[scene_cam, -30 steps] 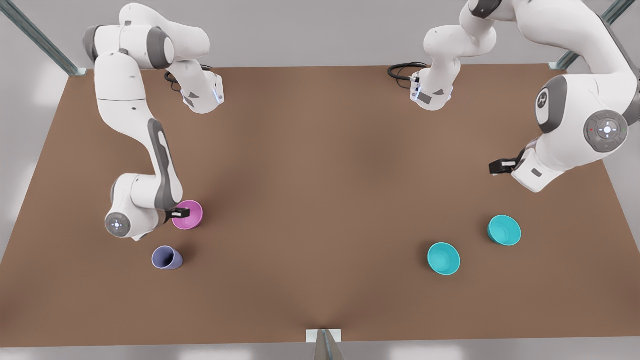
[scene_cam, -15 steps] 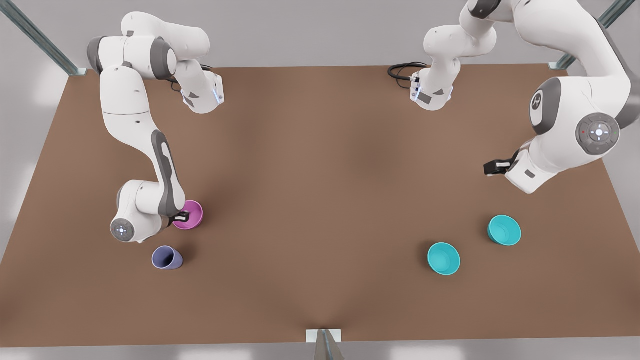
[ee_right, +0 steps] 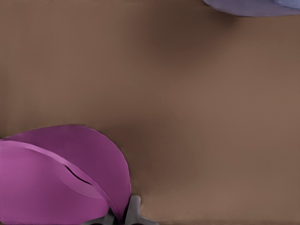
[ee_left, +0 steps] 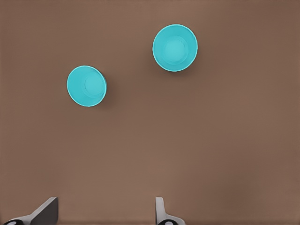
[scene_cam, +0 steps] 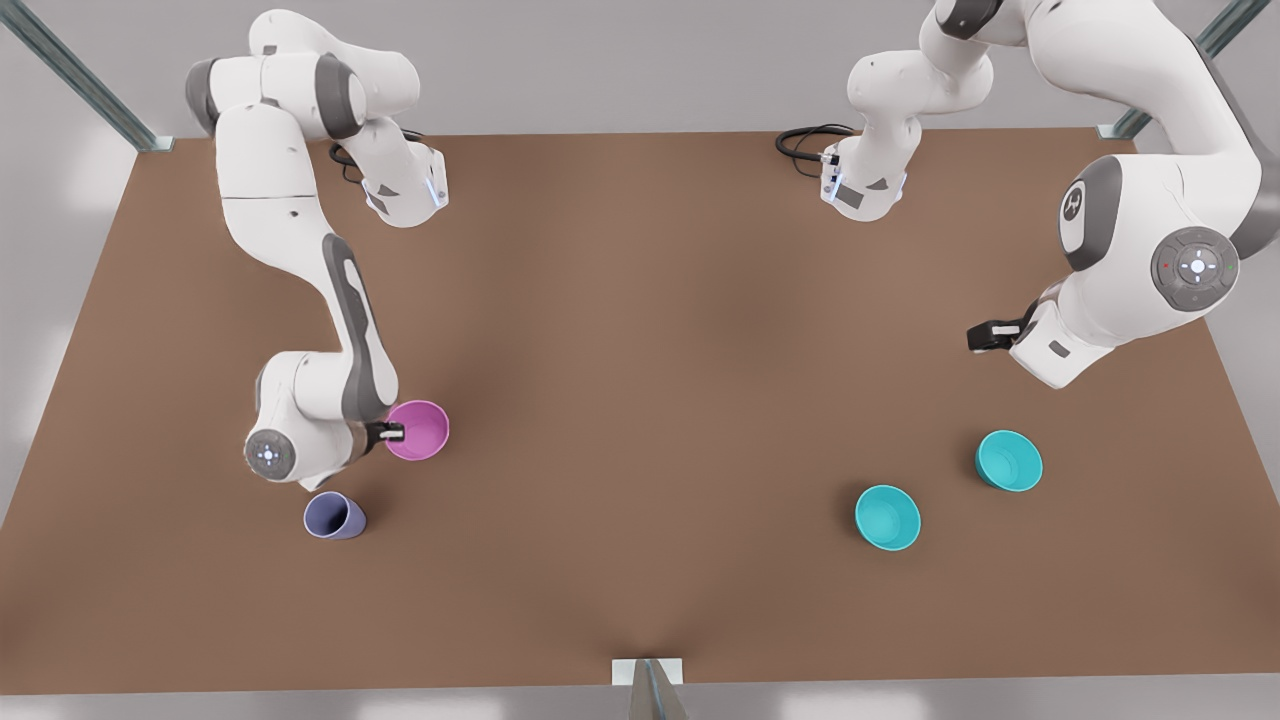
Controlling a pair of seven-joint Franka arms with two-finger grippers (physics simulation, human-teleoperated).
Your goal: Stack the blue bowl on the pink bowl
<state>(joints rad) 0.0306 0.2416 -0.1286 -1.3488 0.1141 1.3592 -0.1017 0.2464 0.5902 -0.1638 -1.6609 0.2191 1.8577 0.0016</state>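
Note:
The pink bowl (scene_cam: 420, 430) is at the front view's left, and my right gripper (scene_cam: 392, 432) is shut on its rim on the arm's side. In the right wrist view the pink bowl (ee_right: 61, 183) lies close, its rim pinched between the fingers (ee_right: 133, 213). Two blue bowls (scene_cam: 888, 517) (scene_cam: 1009, 460) rest upright on the table at the front view's right. My left gripper (scene_cam: 985, 335) hovers open above and behind them, holding nothing. The left wrist view shows both blue bowls (ee_left: 86, 86) (ee_left: 175, 48) beyond the spread fingertips (ee_left: 161, 213).
A lavender cup (scene_cam: 335, 516) stands just in front of the right arm's wrist, near the pink bowl; its edge also shows as the lavender cup (ee_right: 253, 5) in the right wrist view. The brown table (scene_cam: 640, 400) is bare across its middle.
My right gripper has carried the pink bowl a short way toward the front view's right, away from the cup. The left arm moved slightly toward the front view's left, then held still.

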